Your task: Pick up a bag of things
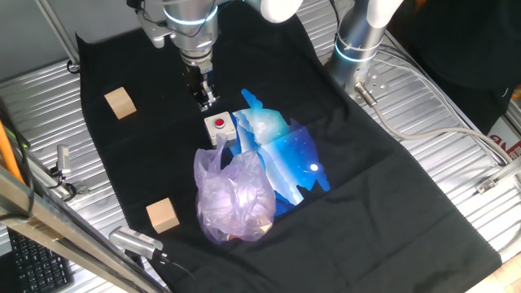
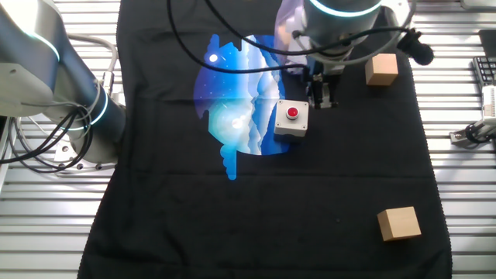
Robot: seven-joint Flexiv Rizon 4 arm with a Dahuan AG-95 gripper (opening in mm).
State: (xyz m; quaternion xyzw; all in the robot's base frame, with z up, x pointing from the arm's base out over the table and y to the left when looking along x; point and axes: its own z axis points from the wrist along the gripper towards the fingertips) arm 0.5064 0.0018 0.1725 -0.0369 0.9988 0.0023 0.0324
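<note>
My end effector hangs well above the black cloth covering the tabletop, just beside the small grey box with a red button. Its fingers point straight down and sit close together with nothing between them; I hold nothing. I judge that this downward pose suits a descent from above, but I am not yet over my target.

The bag of things lies nearer the front edge of the cloth in one fixed view, on the far side of the button box from me. It is a crinkly, translucent pale-purple bag, bulging, with something orange-pink showing through near its bottom. What exactly is inside I cannot tell. In the other fixed view my own arm hides nearly all of it.

Its upper edge overlaps the shiny blue-and-white bag, which spreads flat beside it. That one is not mine to take, so I judge the grasp should aim at the purple bag's puffed top, away from the overlap.

Of two wooden cubes, one sits close beside the purple bag and the other well apart from both bags, out of the way.
</note>
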